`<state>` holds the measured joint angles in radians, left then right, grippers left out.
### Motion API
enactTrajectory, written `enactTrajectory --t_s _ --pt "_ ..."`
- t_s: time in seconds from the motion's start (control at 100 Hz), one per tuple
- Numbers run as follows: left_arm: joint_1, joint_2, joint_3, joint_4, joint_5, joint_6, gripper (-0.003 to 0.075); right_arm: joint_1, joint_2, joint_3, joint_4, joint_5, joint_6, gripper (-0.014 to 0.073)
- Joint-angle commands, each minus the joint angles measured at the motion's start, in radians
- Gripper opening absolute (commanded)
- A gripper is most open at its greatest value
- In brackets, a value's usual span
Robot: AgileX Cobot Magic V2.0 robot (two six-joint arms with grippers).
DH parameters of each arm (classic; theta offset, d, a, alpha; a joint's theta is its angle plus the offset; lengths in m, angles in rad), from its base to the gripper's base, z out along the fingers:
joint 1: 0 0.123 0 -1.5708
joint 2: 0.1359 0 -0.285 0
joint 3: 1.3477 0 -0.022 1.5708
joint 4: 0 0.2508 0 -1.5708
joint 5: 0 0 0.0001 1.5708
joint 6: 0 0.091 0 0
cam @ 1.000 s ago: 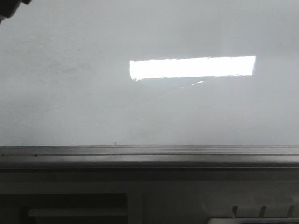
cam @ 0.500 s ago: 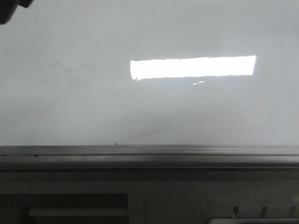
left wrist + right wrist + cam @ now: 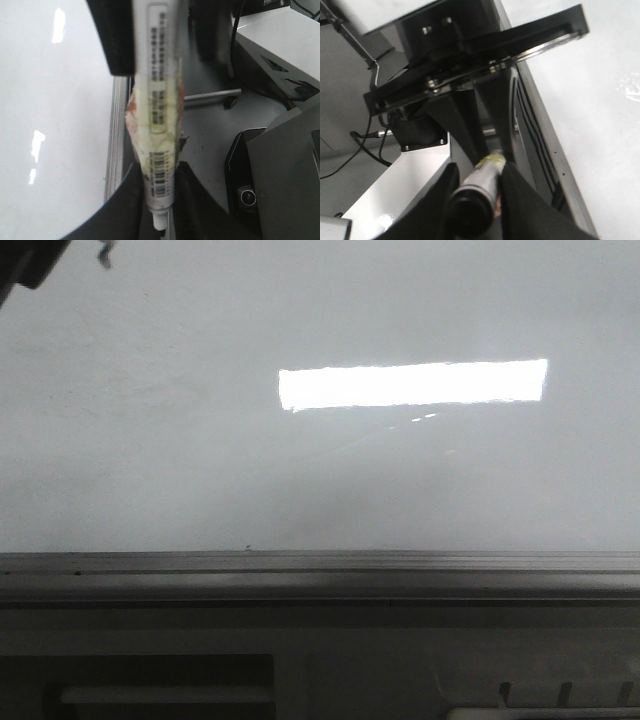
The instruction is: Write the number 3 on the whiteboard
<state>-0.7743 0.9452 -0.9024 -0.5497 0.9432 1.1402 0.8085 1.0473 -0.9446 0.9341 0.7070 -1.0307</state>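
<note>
The whiteboard [image 3: 200,440] fills the front view, glossy white-grey, with its grey metal frame [image 3: 320,565] along the near edge. No black number 3 shows on it, only a faint slanting streak [image 3: 345,443]. My left gripper [image 3: 161,200] is shut on a white marker pen [image 3: 159,100] with a barcode label, tip uncapped, beside the board's frame [image 3: 116,140]. My right gripper [image 3: 477,200] is shut on the dark back end of the same white marker pen, off the board's edge [image 3: 545,140]. A dark arm part [image 3: 30,260] shows in the front view's top left corner.
A bright rectangular light reflection [image 3: 412,385] lies on the board. The grey robot base [image 3: 160,680] sits below the frame. A black camera housing [image 3: 247,195] and grey panels are near the left gripper. A black mount plate [image 3: 470,65] and a white box [image 3: 405,190] are near the right.
The dark arm part at the top left of the front view has come a little further into view, with a small piece now showing beside it. The board looks unchanged.
</note>
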Motion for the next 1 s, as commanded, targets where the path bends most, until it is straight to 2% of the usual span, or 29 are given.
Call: enactTrajectory --t_s 0.0,0.05,0.13,0.22,0.27,0.34,0.35,0.36,0.39,0.44,0.48,0.58,0.66,0.79,0.88,0.99 --pt "-0.009 -0.012 -0.033 -0.069 -0.04 0.028 -0.002 -0.002 0.004 -0.033 0.056 -0.037 0.003 -0.0029" --pt "-0.009 -0.012 -0.033 -0.071 -0.04 0.026 -0.002 -0.002 0.008 -0.033 0.081 -0.035 0.003 -0.0069" --pt "-0.009 -0.012 -0.033 -0.081 -0.049 0.006 -0.0017 -0.002 0.012 -0.033 0.131 -0.035 0.003 -0.0069" --pt "-0.009 -0.012 -0.033 -0.116 -0.059 0.001 0.0066 -0.002 0.013 -0.033 0.142 -0.039 0.003 -0.0069" --pt "-0.007 -0.012 -0.033 -0.147 -0.067 0.001 0.0165 -0.002 0.013 -0.033 0.142 -0.05 0.003 -0.0068" --pt "-0.005 -0.033 -0.033 -0.174 -0.091 -0.047 0.0351 -0.002 0.013 -0.033 0.134 -0.087 0.003 -0.0068" --pt "-0.005 -0.037 -0.033 -0.174 -0.097 -0.063 0.0407 -0.002 0.013 -0.033 0.134 -0.092 0.003 -0.0068" --pt "-0.005 -0.037 -0.033 -0.174 -0.099 -0.072 0.0407 -0.002 0.013 -0.033 0.13 -0.103 0.003 -0.0068" --pt "-0.005 -0.051 -0.035 -0.172 -0.104 -0.1 0.0489 -0.002 0.013 -0.033 0.122 -0.126 0.003 -0.0068" --pt "-0.005 -0.08 -0.035 -0.165 -0.109 -0.12 0.0563 -0.002 0.013 -0.033 0.105 -0.17 0.003 -0.0068" --pt "-0.005 -0.112 -0.035 -0.156 -0.114 -0.136 0.058 -0.002 0.013 -0.033 0.083 -0.217 0.003 -0.0068" --pt "-0.005 -0.21 -0.035 -0.094 -0.146 -0.21 0.0533 -0.002 0.013 -0.033 0.015 -0.341 0.003 -0.006" --pt "-0.005 -0.299 -0.029 0.018 -0.215 -0.318 0.0478 -0.004 0.013 -0.033 -0.014 -0.454 0.003 -0.0061" --pt "-0.005 -0.458 0.019 0.291 -0.338 -0.661 0.0359 -0.031 0.033 -0.033 -0.014 -0.58 0.003 -0.0061" --pt "-0.005 -0.537 0.059 0.475 -0.34 -0.889 0.0221 -0.063 0.065 -0.033 -0.014 -0.576 0.003 -0.0061" --pt "-0.005 -0.633 0.127 0.571 -0.332 -1.019 -0.0025 -0.083 0.096 -0.033 -0.014 -0.585 0.003 -0.006"
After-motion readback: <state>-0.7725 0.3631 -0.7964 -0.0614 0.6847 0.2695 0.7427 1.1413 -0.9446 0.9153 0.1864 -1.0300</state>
